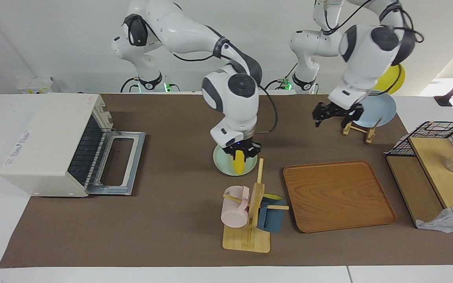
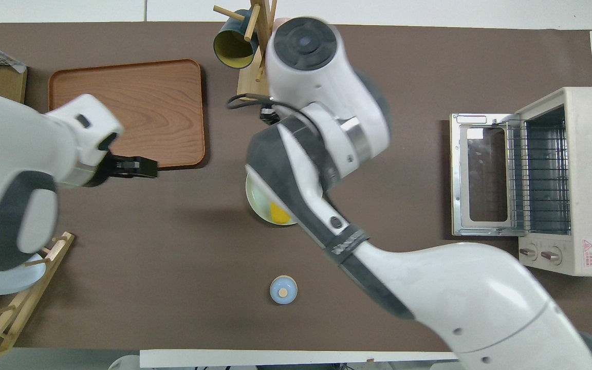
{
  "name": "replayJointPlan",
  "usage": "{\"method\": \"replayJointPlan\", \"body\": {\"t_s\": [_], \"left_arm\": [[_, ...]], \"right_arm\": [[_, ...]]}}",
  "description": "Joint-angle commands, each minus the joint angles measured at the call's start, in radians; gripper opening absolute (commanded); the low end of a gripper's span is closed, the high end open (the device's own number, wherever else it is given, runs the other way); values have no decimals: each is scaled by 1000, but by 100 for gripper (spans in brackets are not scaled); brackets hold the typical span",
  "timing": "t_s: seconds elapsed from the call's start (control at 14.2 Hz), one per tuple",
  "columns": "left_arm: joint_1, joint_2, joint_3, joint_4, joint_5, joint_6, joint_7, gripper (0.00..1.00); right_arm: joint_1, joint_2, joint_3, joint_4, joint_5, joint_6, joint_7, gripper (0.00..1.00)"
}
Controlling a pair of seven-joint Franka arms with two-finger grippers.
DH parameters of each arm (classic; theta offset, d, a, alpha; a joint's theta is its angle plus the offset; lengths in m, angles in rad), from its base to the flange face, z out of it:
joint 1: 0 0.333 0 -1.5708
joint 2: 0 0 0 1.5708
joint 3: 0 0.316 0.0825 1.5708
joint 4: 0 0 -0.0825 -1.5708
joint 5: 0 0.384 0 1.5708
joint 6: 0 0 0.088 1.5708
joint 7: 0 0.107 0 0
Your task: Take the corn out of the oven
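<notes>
The off-white oven (image 1: 49, 145) stands at the right arm's end of the table with its glass door (image 1: 118, 163) dropped open; its wire rack (image 2: 542, 174) shows bare. My right gripper (image 1: 243, 151) is clear of the yellow corn (image 1: 239, 164), which lies on a pale green plate (image 1: 222, 162) at mid-table. In the overhead view the arm hides most of the corn (image 2: 277, 211) and the plate (image 2: 255, 201). My left gripper (image 1: 330, 114) moves in the air beside the plate rack.
A wooden tray (image 1: 338, 196) lies toward the left arm's end. A mug tree (image 1: 250, 220) holds a pink mug (image 1: 234, 208) and a blue mug (image 1: 271, 216). A rack (image 1: 358, 129) holds a light blue plate (image 1: 380, 112). A wire shelf (image 1: 435, 157) stands at the table's end. A small blue lid (image 2: 283, 289) lies near the robots.
</notes>
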Motion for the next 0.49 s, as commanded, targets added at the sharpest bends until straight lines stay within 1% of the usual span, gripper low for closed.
{"method": "replayJointPlan", "body": {"t_s": [0.0,0.07,0.14,0.28,0.42], "left_arm": [[-179,167,18,12,0,230,-277,100],[-203,204,16,15,0,293,-339,100],[-233,228,16,17,0,323,-353,100],[-262,268,16,32,0,337,-359,100],[-305,341,16,98,0,340,-405,100]], "right_arm": [[-120,-209,19,-355,-25,94,-171,7],[-162,-266,17,-480,-27,162,-237,1],[-205,-297,17,-576,-28,223,-274,0],[-257,-335,17,-713,-38,346,-303,0],[-317,-338,19,-786,-77,421,-395,0]]}}
